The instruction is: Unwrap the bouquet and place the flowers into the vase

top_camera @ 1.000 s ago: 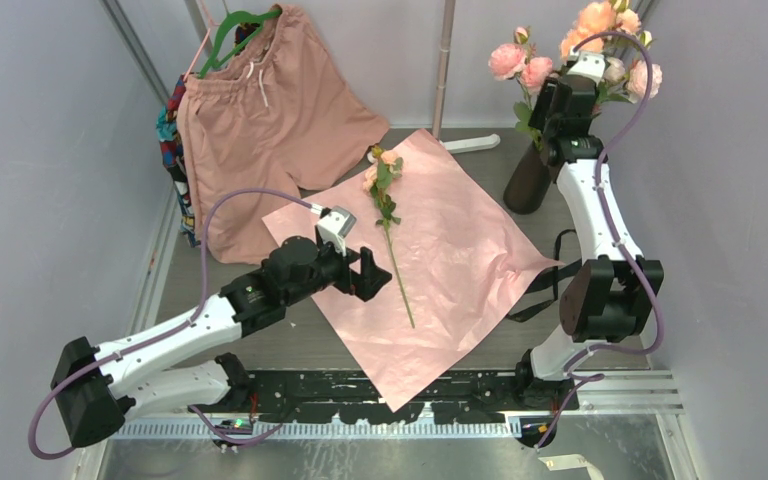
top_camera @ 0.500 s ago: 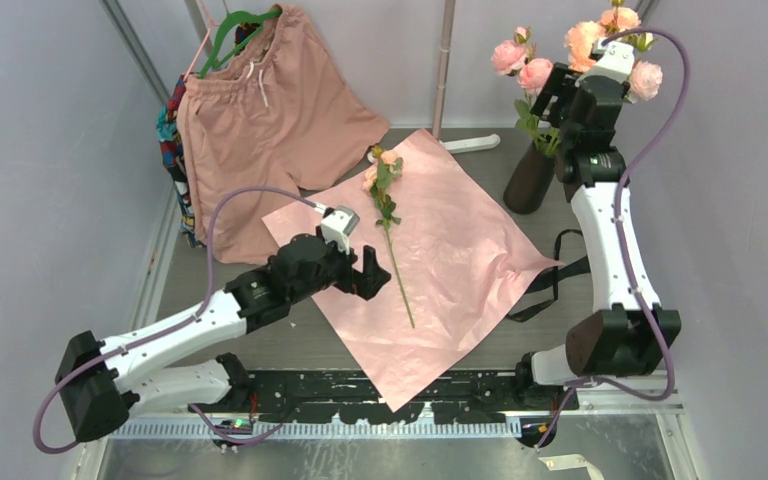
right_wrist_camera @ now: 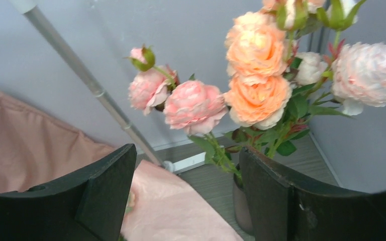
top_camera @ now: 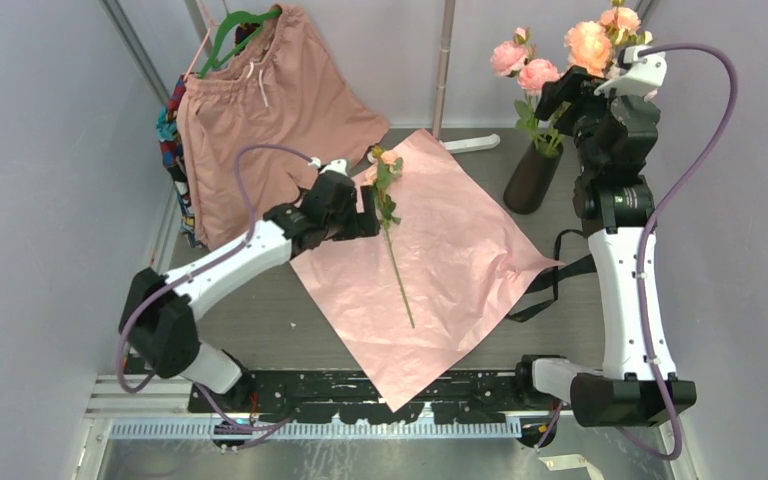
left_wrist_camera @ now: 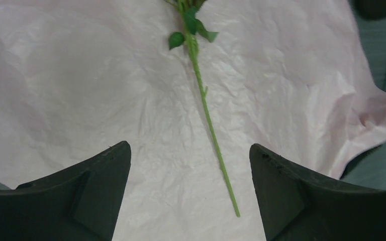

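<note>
The bouquet's pink paper [top_camera: 460, 250] lies spread flat on the table, and its black ribbon [top_camera: 550, 285] lies loose off the right edge. One of the flowers [top_camera: 397, 270] lies on the paper, its bloom at the far end and its thin green stem [left_wrist_camera: 208, 118] pointing to the near side. My left gripper [top_camera: 366, 215] hovers open just left of its leaves, and the stem runs between the fingers below. Several peach and pink flowers [top_camera: 585, 45] stand in the dark vase [top_camera: 530, 180] at the back right. My right gripper [top_camera: 558, 95] is open and empty, held high beside the blooms [right_wrist_camera: 256, 65].
Salmon shorts [top_camera: 260, 110] hang on a green hanger at the back left, draping onto the table. A metal pole [top_camera: 445, 60] with a white foot [top_camera: 470, 143] stands behind the paper. Grey walls close in both sides.
My left arm has swung away from me, up to the flower's leafy end. My right gripper has opened and risen, leaving the stems in the vase.
</note>
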Controlling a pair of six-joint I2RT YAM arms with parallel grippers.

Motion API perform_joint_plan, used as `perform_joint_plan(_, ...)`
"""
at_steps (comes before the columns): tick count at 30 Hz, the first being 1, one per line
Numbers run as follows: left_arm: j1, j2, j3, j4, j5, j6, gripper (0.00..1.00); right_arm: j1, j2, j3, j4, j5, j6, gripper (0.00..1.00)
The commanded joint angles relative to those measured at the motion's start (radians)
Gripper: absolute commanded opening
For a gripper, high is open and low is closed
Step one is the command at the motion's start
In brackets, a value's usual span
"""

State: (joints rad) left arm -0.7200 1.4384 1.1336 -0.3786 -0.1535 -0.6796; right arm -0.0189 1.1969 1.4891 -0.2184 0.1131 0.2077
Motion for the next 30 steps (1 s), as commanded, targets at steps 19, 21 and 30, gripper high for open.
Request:
perform_joint_plan(19,0.019,0.611,0.553,-0.242,-0.09,-0.17,0.63,0.29,-0.162,-0.173,-0.14,-0.273,0.044,0.8)
perform_joint_plan(21,0.019,0.655,0.598,-0.251,-0.109,-0.181,0.6,0.296,-0.161,-0.188,-0.132,-0.29,0.054,0.8)
perform_joint_plan(30,0.019,0.782,0.692,-0.252,-0.091,-0.192,0.33,0.301,-0.172,-0.182,-0.157,-0.27,0.025,0.8)
